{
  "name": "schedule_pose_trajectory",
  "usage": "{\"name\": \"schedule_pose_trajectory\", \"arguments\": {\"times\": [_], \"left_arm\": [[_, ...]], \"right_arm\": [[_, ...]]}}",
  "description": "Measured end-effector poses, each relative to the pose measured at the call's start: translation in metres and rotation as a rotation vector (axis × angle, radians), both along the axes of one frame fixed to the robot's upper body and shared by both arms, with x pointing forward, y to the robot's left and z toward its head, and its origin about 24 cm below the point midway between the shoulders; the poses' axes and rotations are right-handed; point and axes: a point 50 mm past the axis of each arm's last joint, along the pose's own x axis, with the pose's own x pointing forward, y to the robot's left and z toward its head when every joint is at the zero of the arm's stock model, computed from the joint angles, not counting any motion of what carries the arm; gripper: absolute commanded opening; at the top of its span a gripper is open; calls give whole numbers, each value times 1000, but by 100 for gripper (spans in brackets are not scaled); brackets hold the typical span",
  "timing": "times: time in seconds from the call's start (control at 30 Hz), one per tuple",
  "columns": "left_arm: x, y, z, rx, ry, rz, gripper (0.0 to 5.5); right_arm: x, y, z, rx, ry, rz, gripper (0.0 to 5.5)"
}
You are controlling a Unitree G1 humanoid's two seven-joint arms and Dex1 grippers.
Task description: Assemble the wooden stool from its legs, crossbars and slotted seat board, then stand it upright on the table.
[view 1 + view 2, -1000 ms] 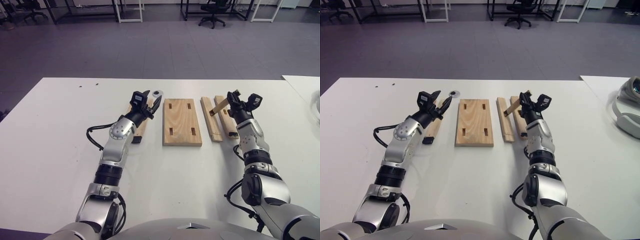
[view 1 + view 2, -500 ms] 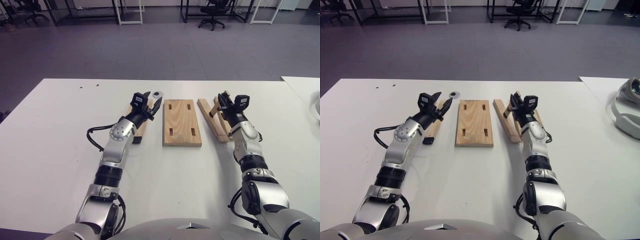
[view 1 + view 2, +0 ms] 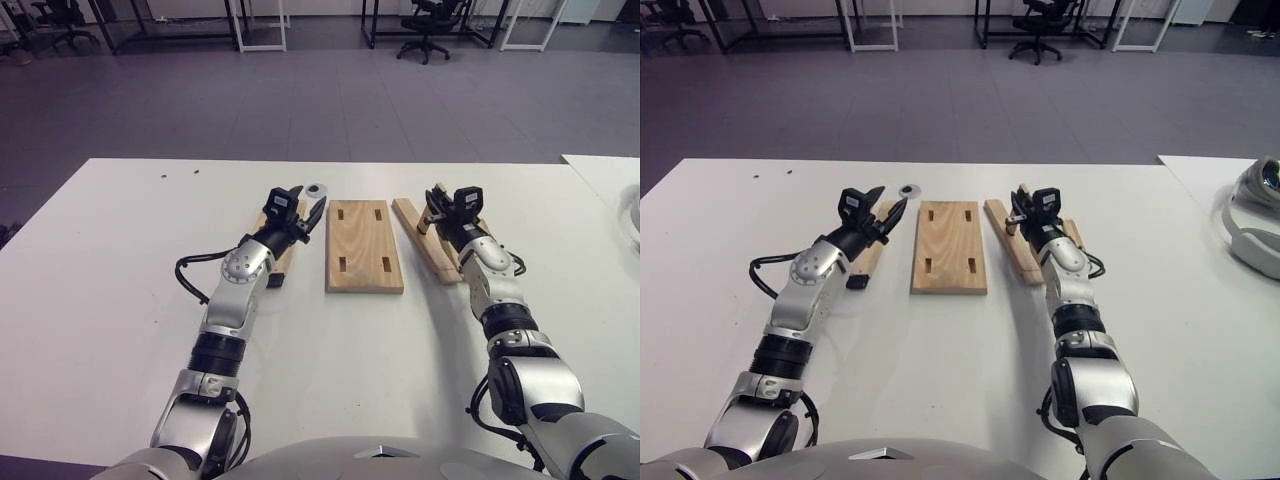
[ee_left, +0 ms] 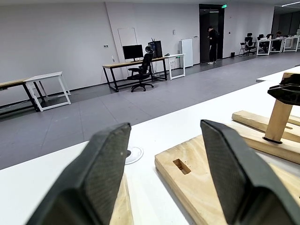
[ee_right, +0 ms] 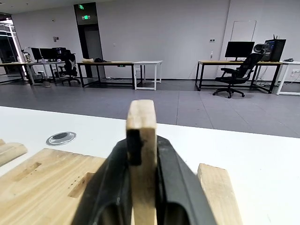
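The seat board (image 3: 364, 245) lies flat in the middle of the table (image 3: 120, 300) with its slots up, probably so that parts can go in from above. At 3 o'clock of it, the right claw (image 3: 440, 206) is clamped on a short wooden bar (image 5: 141, 123), upright over loose wooden pieces (image 3: 418, 235). At 9 o'clock, the left claw (image 3: 307, 199) hovers wide apart over another wooden piece (image 3: 283, 258), holding nothing.

On the worktop (image 3: 120, 280) the seat board (image 3: 364, 244) lies central, one leg (image 3: 870, 256) to its left, two legs (image 3: 1010, 238) to its right, a crossbar (image 4: 277, 117) upright over those.
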Motion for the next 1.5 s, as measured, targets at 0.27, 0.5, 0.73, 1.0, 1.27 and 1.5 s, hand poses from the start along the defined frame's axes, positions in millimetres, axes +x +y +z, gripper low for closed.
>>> {"name": "schedule_pose_trajectory", "arguments": {"times": [0.27, 0.5, 0.73, 1.0, 1.27, 1.5], "left_arm": [[2, 0, 0, -2, -9, 3, 271], [2, -1, 1, -4, -12, 5, 271], [1, -6, 0, -9, -9, -7, 271], [1, -9, -1, -10, -9, 9, 271], [10, -21, 8, -395, 206, -35, 271], [5, -34, 25, -961, 557, -279, 271]], "right_arm": [[-12, -12, -22, -111, 196, -53, 244], [-18, -7, -15, -86, 330, 28, 355], [-25, -8, -17, -159, 479, 48, 355], [-30, -14, -23, -225, 540, 46, 208], [-26, 2, 8, -154, 321, 101, 208], [-62, 41, 59, -164, 13, 461, 208]]}}
